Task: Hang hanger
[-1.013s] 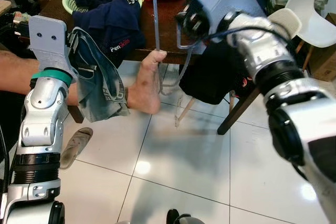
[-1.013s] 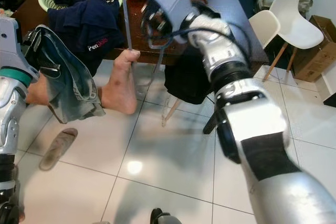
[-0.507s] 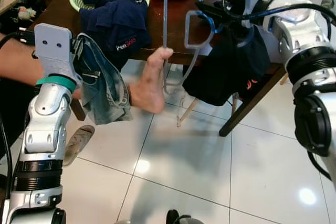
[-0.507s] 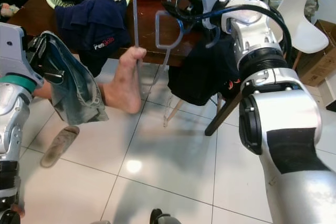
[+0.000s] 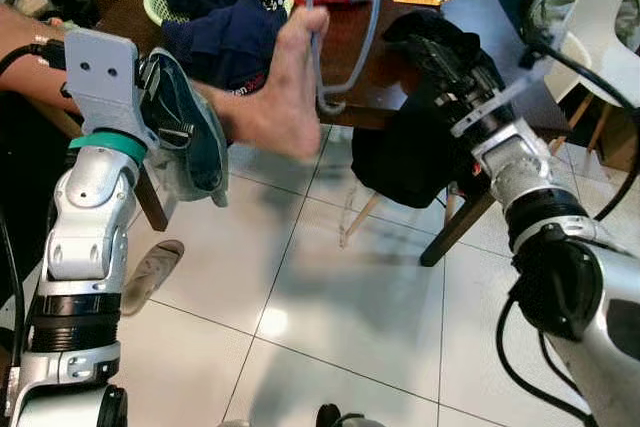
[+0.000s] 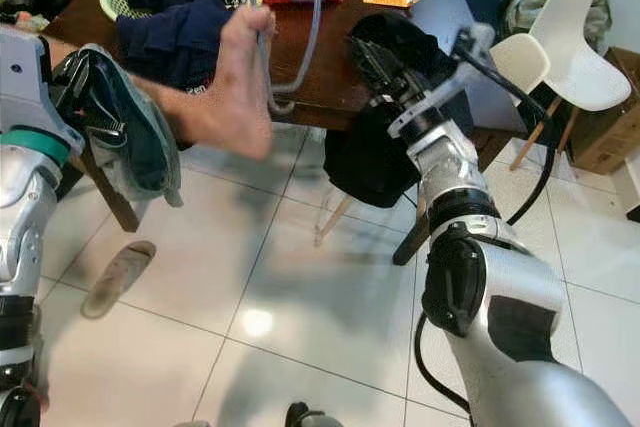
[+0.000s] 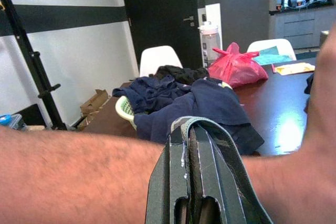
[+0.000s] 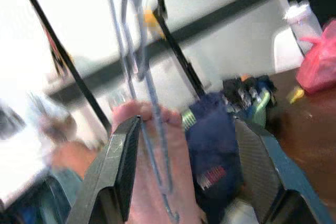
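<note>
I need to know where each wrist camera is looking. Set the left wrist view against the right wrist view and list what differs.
Left wrist view alone: the left gripper shut on a dark garment, a person's lower leg crossing in front, a white chair and a black door.

Right wrist view alone: the right gripper open, a person's foot and a thin grey hanger between its fingers.

Both: the dark table, navy clothes, pink bag.
</note>
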Tool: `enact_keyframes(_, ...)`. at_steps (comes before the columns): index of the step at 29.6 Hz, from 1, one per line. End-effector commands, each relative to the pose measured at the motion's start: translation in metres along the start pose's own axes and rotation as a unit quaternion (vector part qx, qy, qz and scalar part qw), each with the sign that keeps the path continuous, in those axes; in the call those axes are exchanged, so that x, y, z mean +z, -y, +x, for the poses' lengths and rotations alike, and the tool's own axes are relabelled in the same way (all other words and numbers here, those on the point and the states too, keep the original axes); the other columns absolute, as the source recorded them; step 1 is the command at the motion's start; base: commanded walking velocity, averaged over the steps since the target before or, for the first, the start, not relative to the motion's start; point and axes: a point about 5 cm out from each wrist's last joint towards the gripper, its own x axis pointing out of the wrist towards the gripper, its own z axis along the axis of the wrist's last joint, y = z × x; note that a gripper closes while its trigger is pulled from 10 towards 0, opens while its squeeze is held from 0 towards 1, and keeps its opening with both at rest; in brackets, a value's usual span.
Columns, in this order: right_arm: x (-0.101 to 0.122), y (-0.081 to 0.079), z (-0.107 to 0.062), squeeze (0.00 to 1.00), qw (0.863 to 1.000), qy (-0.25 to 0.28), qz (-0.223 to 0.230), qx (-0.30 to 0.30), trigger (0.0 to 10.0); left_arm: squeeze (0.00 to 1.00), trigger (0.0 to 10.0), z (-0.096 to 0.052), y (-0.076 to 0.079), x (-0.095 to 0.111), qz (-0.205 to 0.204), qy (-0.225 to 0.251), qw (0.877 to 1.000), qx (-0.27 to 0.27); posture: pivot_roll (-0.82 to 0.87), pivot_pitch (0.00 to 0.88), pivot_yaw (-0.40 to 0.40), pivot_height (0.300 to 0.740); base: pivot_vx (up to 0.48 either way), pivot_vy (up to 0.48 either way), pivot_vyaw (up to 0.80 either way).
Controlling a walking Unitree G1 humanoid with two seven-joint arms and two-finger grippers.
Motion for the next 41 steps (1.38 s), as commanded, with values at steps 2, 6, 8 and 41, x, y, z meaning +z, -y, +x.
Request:
enact_keyframes(2,-0.021,0.0,-0.009,0.0,0.994,0.027,0.108,0.018,10.0,0.0,10.0,0.0,0.001,0.005,0.001,0.007,1.0,-0.003,0.31,0.0,-0.038,0.74,0.0,0.0,0.0)
enact_keyframes(6,-0.031,-0.014,0.003,0.0,0.983,0.052,0.166,0.063,10.0,0.0,10.0,-0.004,-0.001,0.004,0.002,0.005,1.0,0.004,0.31,0.0,-0.038,0.74,0.0,0.0,0.0)
enact_keyframes(8,-0.031,-0.021,0.01,0.0,0.979,0.067,0.174,0.083,10.0,0.0,10.0,-0.005,-0.001,0.003,0.002,0.003,1.0,0.004,0.32,0.0,-0.038,0.74,0.0,0.0,0.0)
enact_keyframes(41,-0.017,-0.018,0.012,0.0,0.994,0.02,-0.104,0.009,10.0,0.0,10.0,0.0,0.007,0.006,-0.005,0.004,1.0,-0.009,0.3,0.0,-0.027,0.74,0.0,0.0,0.0)
